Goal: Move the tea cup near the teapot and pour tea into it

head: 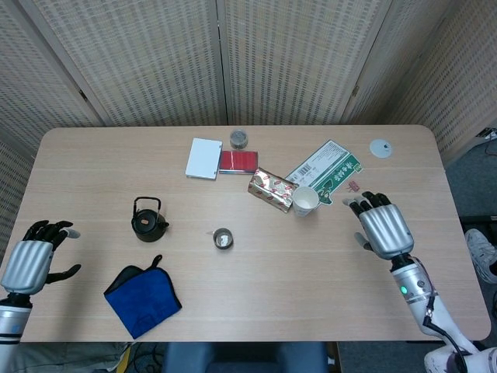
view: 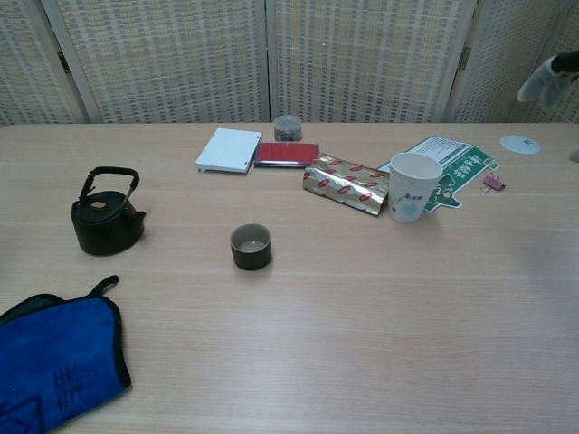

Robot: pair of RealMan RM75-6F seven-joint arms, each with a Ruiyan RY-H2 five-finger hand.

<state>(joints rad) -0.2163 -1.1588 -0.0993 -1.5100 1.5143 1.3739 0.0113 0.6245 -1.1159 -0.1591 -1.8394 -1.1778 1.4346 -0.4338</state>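
Both hands hover empty with fingers apart: left hand at the table's left edge, right hand near the right. The cup stands apart from the teapot.

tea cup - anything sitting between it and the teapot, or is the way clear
Nothing visible stands between them. The tea cup sits on bare table to the right of the teapot, with only open wood in the gap. The blue cloth lies nearer the robot than that line, and the paper cup lies farther right.
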